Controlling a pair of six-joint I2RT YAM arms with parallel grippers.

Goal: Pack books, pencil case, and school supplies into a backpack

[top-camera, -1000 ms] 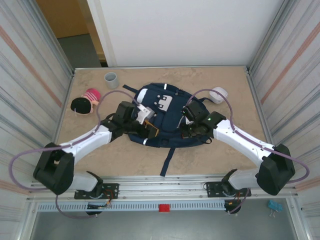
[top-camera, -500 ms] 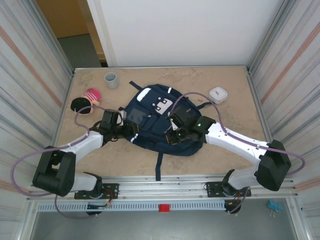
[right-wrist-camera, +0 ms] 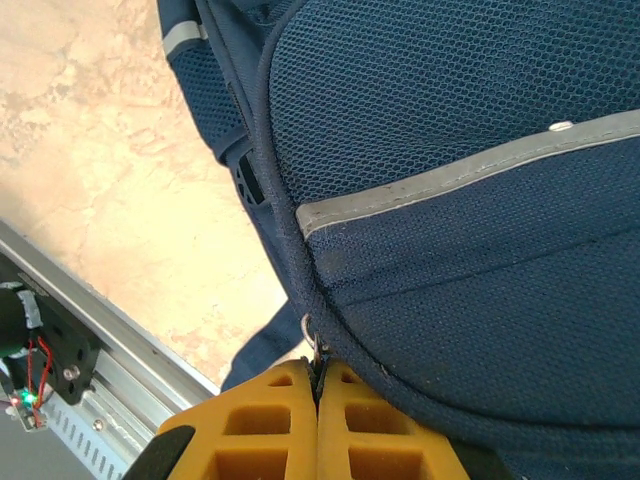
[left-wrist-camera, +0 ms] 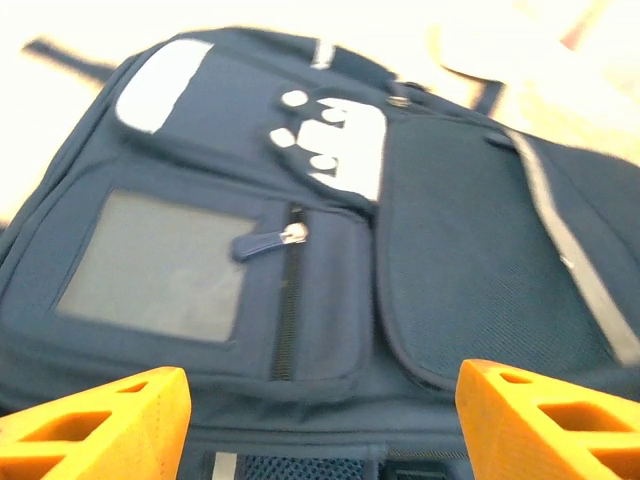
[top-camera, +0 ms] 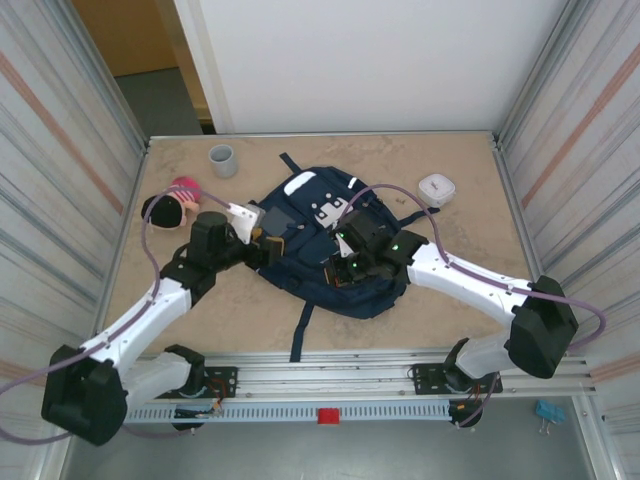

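Lying flat and front-up in the middle of the table (top-camera: 450,300), the backpack (top-camera: 300,215) looks soft and floppy. It will probably sag and fold rather than lift as one piece, so a pinch on loose cloth would likely just gather fabric. The firmer holds are the piped seams, the straps and the zipper tabs.

The right gripper (right-wrist-camera: 318,372) has its orange fingers pressed together at the lower seam, apparently pinching the zipper pull (right-wrist-camera: 312,325), whose small metal ring sits just above the tips. The left gripper (left-wrist-camera: 315,388) hangs over the front pockets with its jaws spread wide and nothing between them.

The fabric is a matte navy weave with open mesh panels. A slick grey stripe (right-wrist-camera: 470,175) crosses it, and there is a white paw-shaped patch (left-wrist-camera: 335,145) and a clear window pocket (left-wrist-camera: 155,265).
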